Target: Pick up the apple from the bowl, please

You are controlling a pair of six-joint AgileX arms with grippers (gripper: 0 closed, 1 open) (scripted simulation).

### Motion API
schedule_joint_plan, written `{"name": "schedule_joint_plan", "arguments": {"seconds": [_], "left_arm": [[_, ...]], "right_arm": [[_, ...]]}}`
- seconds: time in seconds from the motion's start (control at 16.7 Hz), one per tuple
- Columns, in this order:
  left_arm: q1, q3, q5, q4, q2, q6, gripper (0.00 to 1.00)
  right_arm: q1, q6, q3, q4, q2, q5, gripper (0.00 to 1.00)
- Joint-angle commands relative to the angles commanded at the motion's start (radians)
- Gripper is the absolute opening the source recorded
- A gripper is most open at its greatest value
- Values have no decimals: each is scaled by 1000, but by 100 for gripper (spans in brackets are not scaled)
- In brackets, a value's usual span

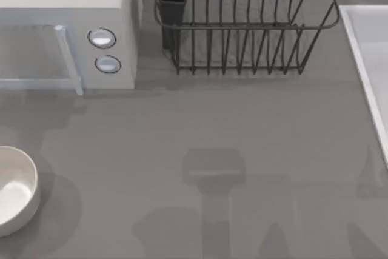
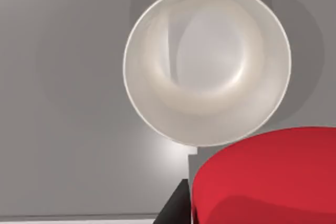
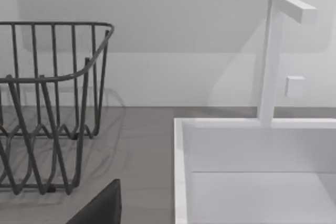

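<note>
The bright red apple (image 2: 268, 177) hangs close under the left wrist camera, lifted well above the bowl (image 2: 157, 114). A black finger (image 2: 174, 209) of my left gripper presses against the apple's side, so the gripper is shut on it. The round white bowl has nothing inside; it sits on the grey table at the far left edge (image 1: 30, 201) in the top view. In the right wrist view, a dark finger (image 3: 100, 205) of my right gripper shows near the sink, away from the bowl.
A white microwave (image 1: 73, 28) stands at the back left. A dark wire dish rack (image 1: 242, 28) is at the back middle. A white sink (image 3: 252, 171) with its faucet (image 3: 270, 56) lies along the right side. Arm shadows fall on the grey table's middle.
</note>
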Motion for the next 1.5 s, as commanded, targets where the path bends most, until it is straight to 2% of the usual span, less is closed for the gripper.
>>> {"name": "schedule_joint_plan", "arguments": {"seconds": [0.18, 0.54, 0.72, 1.2, 1.5], "left_arm": [[-98, 1, 2, 46, 67, -99, 0], [-447, -25, 11, 220, 254, -478, 0], [-553, -44, 14, 291, 312, -585, 0], [-566, -85, 15, 342, 325, -599, 0], [-566, -281, 15, 589, 357, -598, 0]], "right_arm": [[0, 0, 0, 0, 0, 0, 100], [0, 0, 0, 0, 0, 0, 100], [0, 0, 0, 0, 0, 0, 100], [0, 0, 0, 0, 0, 0, 100], [0, 0, 0, 0, 0, 0, 100]]}}
